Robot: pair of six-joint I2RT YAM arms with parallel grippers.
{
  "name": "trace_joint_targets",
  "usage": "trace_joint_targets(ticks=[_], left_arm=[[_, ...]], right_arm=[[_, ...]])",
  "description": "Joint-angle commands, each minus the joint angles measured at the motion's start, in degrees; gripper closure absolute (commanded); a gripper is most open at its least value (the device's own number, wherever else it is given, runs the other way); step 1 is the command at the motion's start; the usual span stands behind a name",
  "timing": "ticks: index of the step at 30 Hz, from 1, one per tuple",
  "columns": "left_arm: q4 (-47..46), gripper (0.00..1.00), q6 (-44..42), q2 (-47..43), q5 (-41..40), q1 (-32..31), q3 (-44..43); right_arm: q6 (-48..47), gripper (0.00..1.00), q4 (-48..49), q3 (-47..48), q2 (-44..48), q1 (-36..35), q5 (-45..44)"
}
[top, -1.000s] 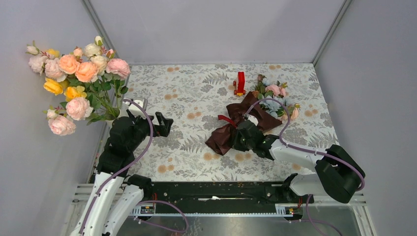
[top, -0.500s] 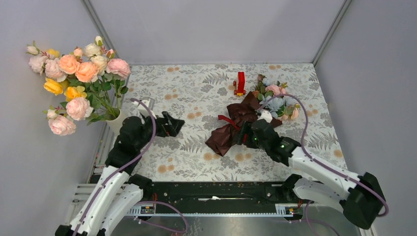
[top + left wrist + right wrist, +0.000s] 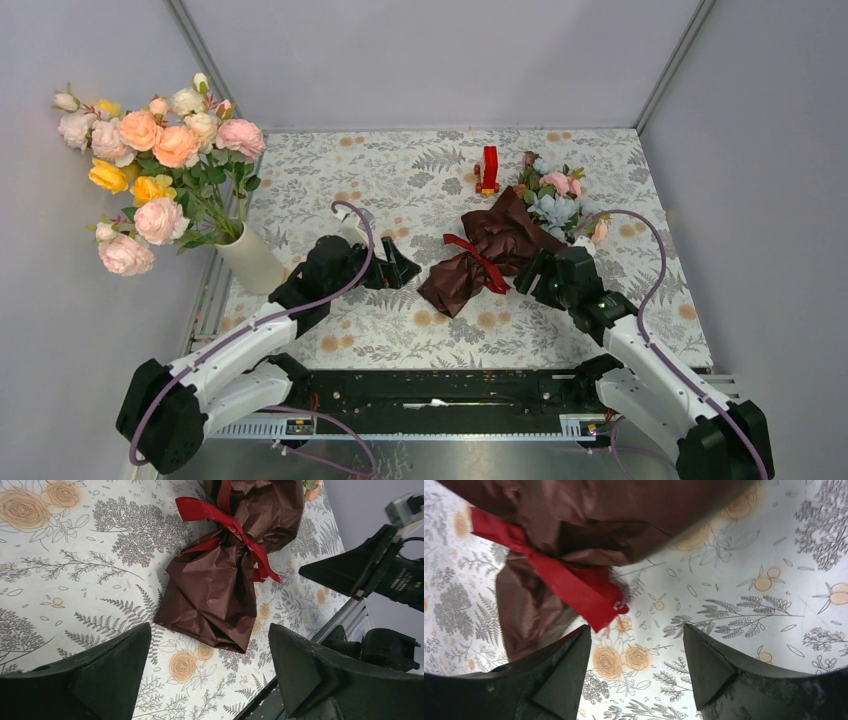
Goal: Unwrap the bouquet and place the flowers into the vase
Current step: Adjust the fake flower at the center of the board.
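The bouquet (image 3: 478, 252) lies in the middle of the table, its dark red crinkly paper tied with a red ribbon (image 3: 480, 262). Its flowers (image 3: 555, 198), pale blue and pink, stick out at the far right end. My left gripper (image 3: 400, 268) is open just left of the wrapper's lower end (image 3: 215, 595), a short gap away. On the bouquet's right, my right gripper (image 3: 530, 275) is open, and a ribbon tail (image 3: 574, 587) hangs just ahead of its fingers. Neither holds anything. The white vase (image 3: 250, 262) stands at the left table edge.
A large bunch of peach, pink and yellow roses (image 3: 160, 160) fills the vase and overhangs the left edge. A small red upright object (image 3: 489, 168) stands at the back, near the flowers. The black rail (image 3: 440, 392) runs along the near edge.
My right gripper has opened, let go of the wrapping and backed off to the right. The left arm has swung from near the vase to the bouquet's left side.
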State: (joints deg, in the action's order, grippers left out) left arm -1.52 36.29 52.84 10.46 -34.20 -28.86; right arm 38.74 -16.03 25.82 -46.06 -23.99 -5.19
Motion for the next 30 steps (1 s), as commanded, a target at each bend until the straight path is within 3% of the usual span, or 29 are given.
trace_joint_targets(ticks=[1, 10, 30], left_arm=[[-8.9, 0.07, 2.1, 2.4, -0.6, -0.8, 0.0], [-7.7, 0.07, 1.6, 0.7, -2.9, -0.9, 3.2], [-5.9, 0.07, 0.4, -1.8, -2.0, -0.9, 3.0]], right_arm=[[2.5, 0.28, 7.7, -3.4, -2.6, 3.2, 9.1], [11.7, 0.42, 20.0, -8.9, -6.0, 3.2, 12.2], [12.9, 0.54, 19.5, -10.1, -4.0, 3.2, 10.3]])
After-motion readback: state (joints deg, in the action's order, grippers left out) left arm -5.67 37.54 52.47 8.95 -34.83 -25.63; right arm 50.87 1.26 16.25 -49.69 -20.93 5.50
